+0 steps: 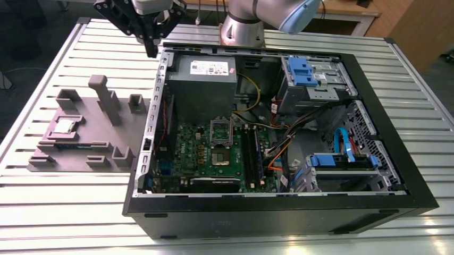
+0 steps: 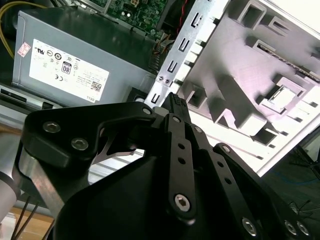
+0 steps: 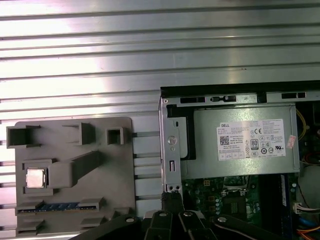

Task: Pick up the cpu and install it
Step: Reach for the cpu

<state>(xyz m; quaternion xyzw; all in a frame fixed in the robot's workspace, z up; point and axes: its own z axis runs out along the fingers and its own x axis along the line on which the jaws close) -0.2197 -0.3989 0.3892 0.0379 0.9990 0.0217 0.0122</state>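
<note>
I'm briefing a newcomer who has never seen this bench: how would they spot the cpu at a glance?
Start at the open computer case; on the exterior view's left of it lies a grey moulded tray. The cpu sits in a square recess of that tray: the one small, shiny silver square among matte grey posts.

We see a table (image 1: 64,212) of pale metal slats spanning the exterior view; in the first wrist view its slats (image 3: 150,50) shine white under strong light. Beyond its far edge stand a wooden desk (image 1: 347,9) on a white frame and a wooden cabinet (image 1: 411,32). Dark floor (image 1: 25,50) lies at the exterior view's left.
</note>
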